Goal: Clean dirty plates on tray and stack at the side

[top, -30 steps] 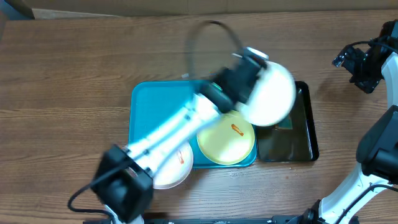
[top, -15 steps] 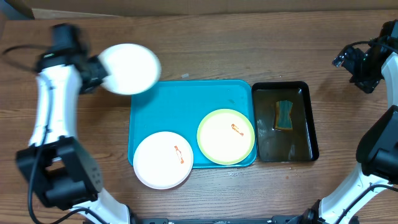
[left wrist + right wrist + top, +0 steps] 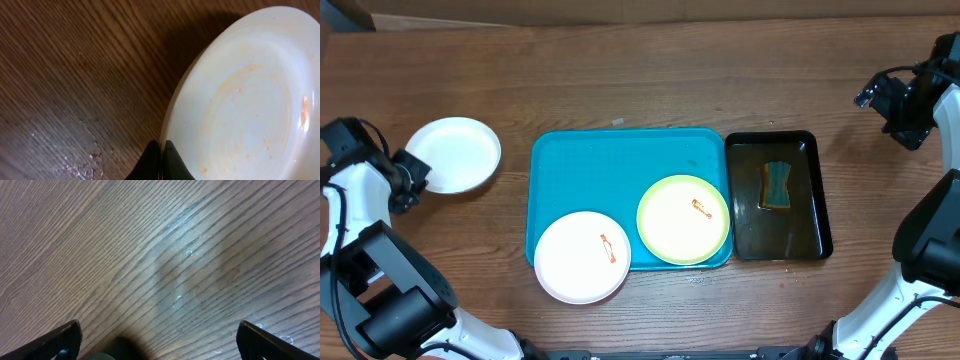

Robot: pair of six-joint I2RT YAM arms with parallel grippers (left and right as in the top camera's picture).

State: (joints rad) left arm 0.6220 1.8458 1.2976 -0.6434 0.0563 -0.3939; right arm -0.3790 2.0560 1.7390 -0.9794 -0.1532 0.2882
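My left gripper [image 3: 408, 172] is shut on the rim of a white plate [image 3: 455, 154] at the far left of the table, off the tray. In the left wrist view the fingers [image 3: 161, 162] pinch the plate's edge [image 3: 240, 115], which shows faint orange traces. The turquoise tray [image 3: 590, 165] holds a pale yellow plate with a green rim [image 3: 683, 219] and an orange smear, and a white plate [image 3: 582, 256] with an orange smear that overhangs the tray's front edge. My right gripper [image 3: 885, 100] is open and empty at the far right, above bare wood [image 3: 160, 270].
A black tray [image 3: 810, 215] with dark liquid and a green sponge [image 3: 777, 185] stands right of the turquoise tray. Water drops lie on the wood in both wrist views. A cardboard edge runs along the table's back.
My left arm has swung the white plate from over the black tray across to the far left of the table and lowered it. The right arm has not moved.
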